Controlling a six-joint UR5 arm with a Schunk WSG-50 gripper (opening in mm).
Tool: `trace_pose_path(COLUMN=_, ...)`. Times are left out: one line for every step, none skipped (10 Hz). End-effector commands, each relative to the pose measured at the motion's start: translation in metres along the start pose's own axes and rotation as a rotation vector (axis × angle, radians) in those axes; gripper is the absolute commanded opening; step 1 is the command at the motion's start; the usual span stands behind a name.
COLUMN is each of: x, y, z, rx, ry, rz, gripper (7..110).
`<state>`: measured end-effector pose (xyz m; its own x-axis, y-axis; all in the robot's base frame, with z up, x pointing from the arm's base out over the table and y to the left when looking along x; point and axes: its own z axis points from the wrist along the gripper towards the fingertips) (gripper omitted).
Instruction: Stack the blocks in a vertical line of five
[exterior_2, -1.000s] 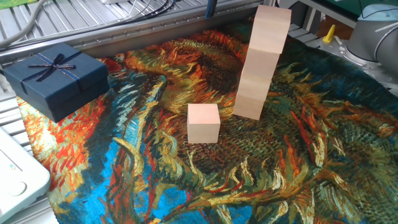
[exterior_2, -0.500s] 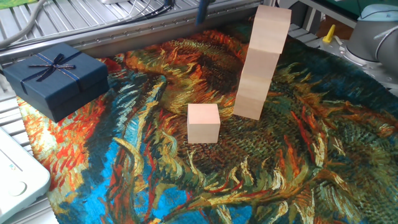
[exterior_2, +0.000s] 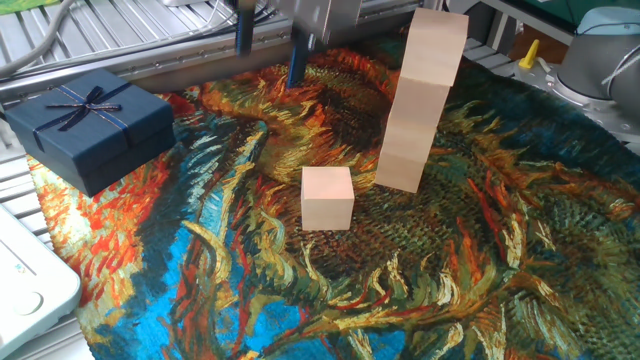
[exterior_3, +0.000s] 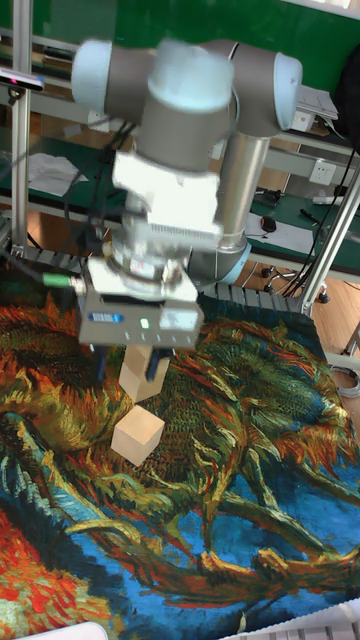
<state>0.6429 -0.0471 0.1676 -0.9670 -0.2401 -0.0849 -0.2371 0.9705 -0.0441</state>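
Pale beige wooden cubes: four stand stacked in a leaning column right of centre on the painting-print tabletop cloth; the fifth cube lies loose just left of its base. Tool hovers left of the column, released and empty, fingers apart. Step judged in hand: fetching the fifth cube; next move calls for descent astride it.

Fixed view: high, near. Tall view: probably opposite, facing arm. Shared: cloth.
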Motion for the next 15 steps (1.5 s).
trace_pose_path(x=0.004, y=0.034, z=0.045, rx=-0.061, ry=0.020, rz=0.064, gripper=66)
trace_pose_path(x=0.007, y=0.032, z=0.050, rx=-0.049, ry=0.014, rz=0.057, gripper=66)
trace_pose_path(x=0.001, y=0.031, z=0.045, rx=-0.048, ry=-0.006, rz=0.035, gripper=66)
trace_pose_path(x=0.007, y=0.026, z=0.045, rx=-0.027, ry=0.021, rz=0.017, gripper=66)
trace_pose_path(x=0.012, y=0.016, z=0.045, rx=0.012, ry=0.039, rz=-0.026, gripper=66)
trace_pose_path(x=0.012, y=0.018, z=0.045, rx=0.008, ry=0.037, rz=-0.006, gripper=66)
trace_pose_path(x=0.007, y=0.021, z=0.045, rx=-0.006, ry=0.018, rz=0.023, gripper=66)
trace_pose_path(x=0.004, y=0.030, z=0.045, rx=-0.041, ry=0.010, rz=0.081, gripper=66)
trace_pose_path(x=0.002, y=0.037, z=0.045, rx=-0.068, ry=0.004, rz=0.136, gripper=66)
trace_pose_path(x=0.001, y=0.039, z=0.045, rx=-0.077, ry=0.003, rz=0.183, gripper=66)
trace_pose_path(x=0.008, y=0.035, z=0.045, rx=-0.058, ry=0.028, rz=0.234, gripper=66)
trace_pose_path(x=0.013, y=0.027, z=0.045, rx=-0.024, ry=0.045, rz=0.221, gripper=66)
trace_pose_path(x=0.009, y=0.026, z=0.051, rx=-0.025, ry=0.046, rz=0.228, gripper=66)
trace_pose_path(x=-0.001, y=0.025, z=0.069, rx=-0.038, ry=0.045, rz=0.243, gripper=66)
trace_pose_path(x=-0.005, y=0.020, z=0.088, rx=-0.038, ry=0.050, rz=0.240, gripper=66)
